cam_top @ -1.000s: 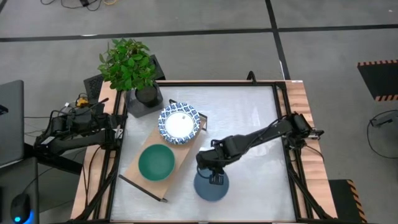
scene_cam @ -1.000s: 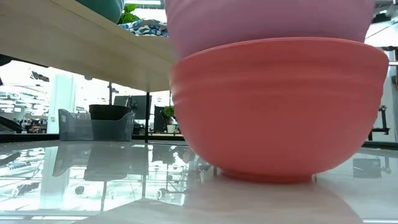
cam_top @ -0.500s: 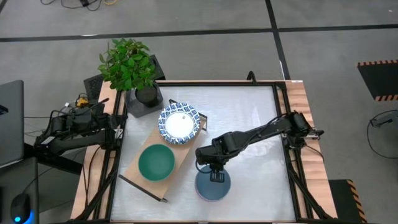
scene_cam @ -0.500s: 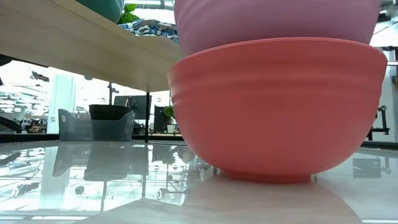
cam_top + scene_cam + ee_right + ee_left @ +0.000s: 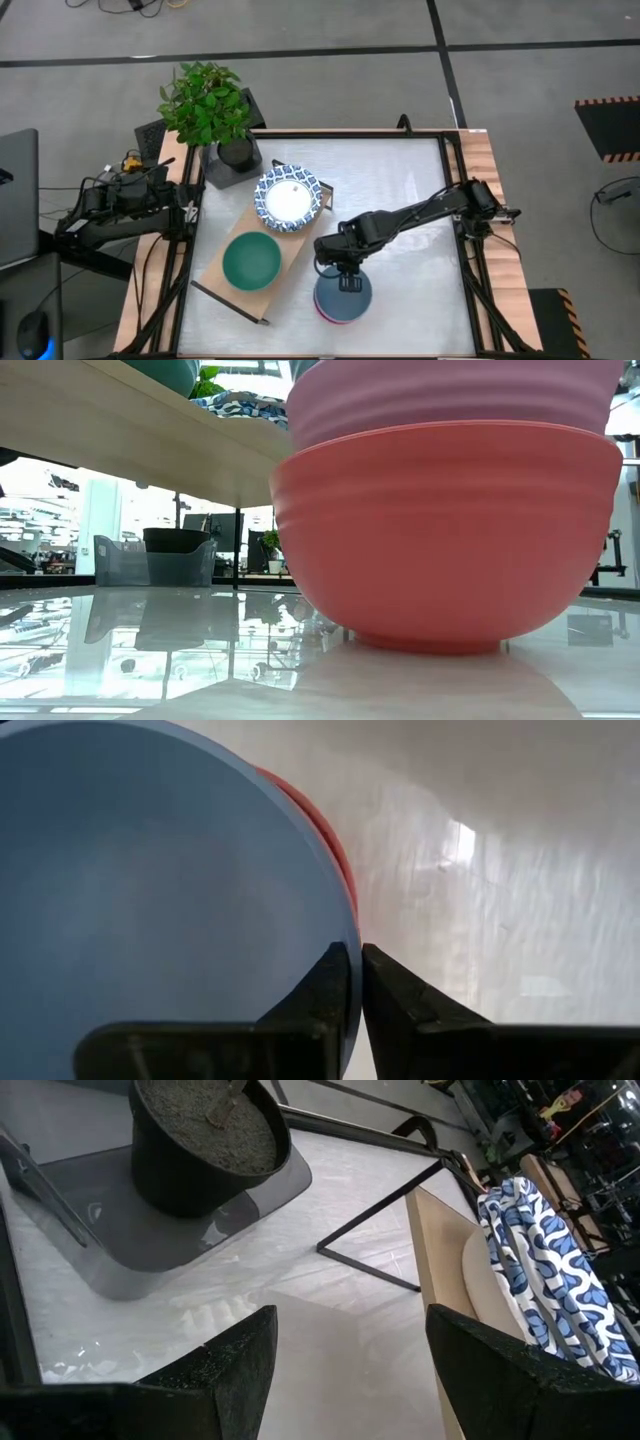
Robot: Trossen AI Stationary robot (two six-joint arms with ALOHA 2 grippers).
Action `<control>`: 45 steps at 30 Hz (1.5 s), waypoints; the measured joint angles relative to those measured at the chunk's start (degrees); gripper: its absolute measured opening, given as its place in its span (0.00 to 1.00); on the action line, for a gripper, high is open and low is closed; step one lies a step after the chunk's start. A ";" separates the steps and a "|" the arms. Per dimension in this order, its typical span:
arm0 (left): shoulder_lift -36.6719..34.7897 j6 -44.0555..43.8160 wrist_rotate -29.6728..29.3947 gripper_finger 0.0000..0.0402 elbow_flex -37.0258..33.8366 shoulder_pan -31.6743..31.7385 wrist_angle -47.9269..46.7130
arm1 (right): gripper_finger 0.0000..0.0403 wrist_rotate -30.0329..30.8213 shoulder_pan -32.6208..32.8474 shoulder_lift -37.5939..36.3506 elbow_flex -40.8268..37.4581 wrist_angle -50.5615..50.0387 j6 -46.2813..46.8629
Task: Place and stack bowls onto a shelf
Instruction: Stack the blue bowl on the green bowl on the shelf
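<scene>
A red bowl [image 5: 450,530] stands on the table with a pink bowl [image 5: 450,395] nested in it. A blue bowl [image 5: 343,298] tops this stack, and my right gripper [image 5: 346,283] is shut on its rim. The shelf [image 5: 215,262], a light-wood board, lies to the left and carries a green bowl [image 5: 250,260] and a blue-and-white patterned bowl [image 5: 288,197]. My left gripper [image 5: 350,1350] waits open at the table's left edge, near the plant pot. My right gripper [image 5: 357,970] pinches the blue bowl's rim [image 5: 350,935] on its far side, one finger inside the bowl and one outside. The fingers come from above, pointing down. The bowl sits over the pink and red bowls; whether it is lifted clear of them I cannot tell.
A black plant pot [image 5: 236,152] with a leafy plant stands on a grey tray at the far left corner. Wooden strips and black rails edge the table [image 5: 400,200]. The shelf's black end frame [image 5: 375,1245] stands near the pot.
My right gripper has drawn the blue bowl slightly toward the table's right. In the low view the pink bowl has slid right inside the red one. A pink-red rim now shows under the blue bowl's near edge in the high view.
</scene>
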 joint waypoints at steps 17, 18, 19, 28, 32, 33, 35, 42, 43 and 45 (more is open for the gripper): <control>0.00 0.00 -0.02 0.60 0.00 -0.02 0.00 | 0.13 -6.16 -1.78 -0.01 0.00 1.21 -0.40; 0.00 0.00 -0.03 0.60 0.00 -0.02 0.00 | 0.13 -6.14 -1.95 -0.02 0.00 1.25 -0.40; 0.00 0.00 -0.03 0.60 0.00 -0.02 0.00 | 0.13 -6.14 -2.17 -0.02 0.00 1.25 -0.42; 0.00 0.00 -0.02 0.60 0.00 -0.01 0.00 | 0.13 -5.54 -3.26 -0.11 0.00 1.25 -1.19; 0.00 0.02 -0.02 0.60 0.00 -0.02 0.00 | 0.16 -4.42 -3.09 -0.05 0.00 1.22 -1.43; 0.00 0.02 -0.02 0.60 0.00 0.00 0.00 | 0.18 -4.42 -3.09 -0.04 0.00 1.22 -1.41; 0.00 0.04 0.00 0.60 0.01 0.00 0.00 | 0.22 -4.39 -3.12 -0.04 0.00 1.23 -1.41; 0.00 0.87 0.09 0.60 0.00 -0.01 0.00 | 0.38 -3.92 -3.16 -0.02 0.00 1.22 -1.41; 0.00 0.87 0.09 0.60 0.00 -0.02 0.00 | 0.38 -3.31 -3.14 -0.02 0.00 1.22 -1.39; 0.00 0.87 0.09 0.60 0.00 0.00 0.00 | 0.38 -2.17 -3.10 -0.02 0.00 1.22 -1.43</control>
